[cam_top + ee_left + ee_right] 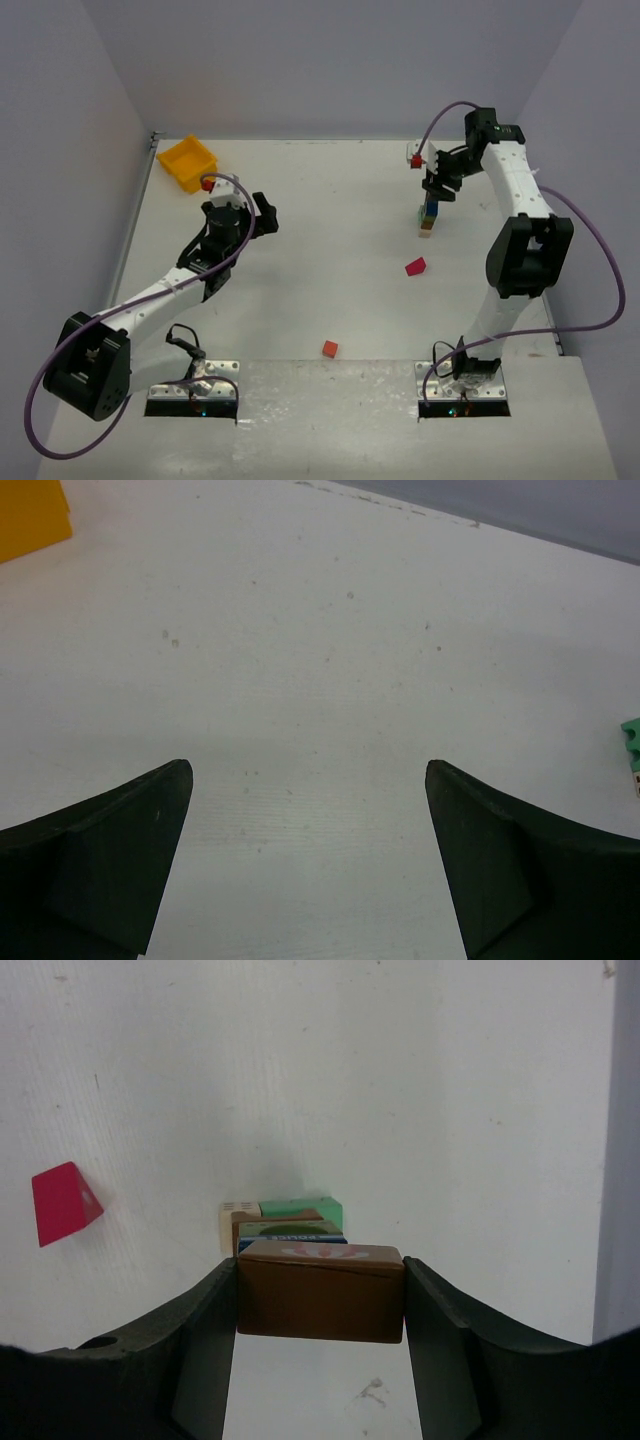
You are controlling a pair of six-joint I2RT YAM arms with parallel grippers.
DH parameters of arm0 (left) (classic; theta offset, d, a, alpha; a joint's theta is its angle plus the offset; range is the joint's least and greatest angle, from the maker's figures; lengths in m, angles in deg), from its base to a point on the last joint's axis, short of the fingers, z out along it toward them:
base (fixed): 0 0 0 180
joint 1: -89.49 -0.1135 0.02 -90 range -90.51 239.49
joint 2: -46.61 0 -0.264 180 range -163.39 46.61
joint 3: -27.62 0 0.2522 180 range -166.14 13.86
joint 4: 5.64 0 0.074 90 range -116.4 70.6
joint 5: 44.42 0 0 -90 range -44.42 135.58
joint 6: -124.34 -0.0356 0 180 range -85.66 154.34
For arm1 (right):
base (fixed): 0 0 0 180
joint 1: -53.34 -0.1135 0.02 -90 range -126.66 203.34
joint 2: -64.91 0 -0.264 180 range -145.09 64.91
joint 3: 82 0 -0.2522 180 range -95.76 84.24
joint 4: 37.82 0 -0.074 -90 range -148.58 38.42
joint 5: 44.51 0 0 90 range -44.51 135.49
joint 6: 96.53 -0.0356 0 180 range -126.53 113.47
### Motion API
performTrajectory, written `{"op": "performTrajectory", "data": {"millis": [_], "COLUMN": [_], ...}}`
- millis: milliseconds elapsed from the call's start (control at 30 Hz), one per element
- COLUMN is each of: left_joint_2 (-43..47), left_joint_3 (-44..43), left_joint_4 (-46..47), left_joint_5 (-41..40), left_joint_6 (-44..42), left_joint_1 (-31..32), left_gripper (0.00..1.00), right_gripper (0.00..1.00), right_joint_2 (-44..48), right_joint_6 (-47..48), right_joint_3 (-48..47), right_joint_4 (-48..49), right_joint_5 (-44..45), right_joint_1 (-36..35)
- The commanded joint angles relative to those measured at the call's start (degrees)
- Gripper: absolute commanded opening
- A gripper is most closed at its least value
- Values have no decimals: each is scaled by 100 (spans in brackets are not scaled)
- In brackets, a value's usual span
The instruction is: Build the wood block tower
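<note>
**Right gripper.** The right gripper [320, 1262] is set partly open and is closed on a brown block [320, 1305]. The block is clamped by its two short ends, one against each inner finger face, and it fills the gap between the jaws. Its long side is held level across the gap.

**Tower position.** The wood block tower [428, 216] is located directly beyond the held block, centred on the gap between the right jaws. Blue, green and pale blocks are seen stacked there in the right wrist view. Whether the brown block touches the stack cannot be told.

**Loose blocks.** A magenta block [62, 1203] lies on the table [330, 200], well outside the left finger of the right gripper. An orange-red block [330, 348] lies well apart from both sets of jaws.

**Left gripper.** The left gripper [308, 780] is spread fully wide. Nothing is held, and only bare table is seen between its jaws. A yellow bin [30, 520] is placed ahead of the jaws, beyond the left finger. A green block [631, 736] is cut off by the frame edge, far outside the right finger.
</note>
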Motion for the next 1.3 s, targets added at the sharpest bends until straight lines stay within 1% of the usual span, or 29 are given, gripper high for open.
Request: {"op": "performTrajectory", "data": {"millis": [0, 167, 400, 667, 833, 1267], "left_joint_2": [-116, -216, -327, -440, -503, -661], "left_joint_3": [-294, -348, -405, -495, -532, -639], "left_joint_4": [358, 413, 407, 370, 351, 305], "left_joint_5": [-2, 28, 16, -10, -10, 51], "left_joint_6": [-137, -192, -242, -271, -271, -278], "left_joint_1": [-15, -15, -15, -15, -15, -15], "left_gripper": [100, 100, 100, 100, 100, 100], "right_gripper": [33, 36, 38, 40, 44, 45], "right_joint_2": [-162, -216, -417, -469, -470, -692], "right_joint_6": [542, 613, 455, 429, 446, 253], "right_joint_3": [-522, -510, -557, -617, -522, -639], "right_joint_4": [-780, -745, -718, -657, -639, -552], "right_joint_5": [-196, -389, -140, -204, -213, -439], "right_joint_1": [54, 147, 205, 313, 358, 375]}}
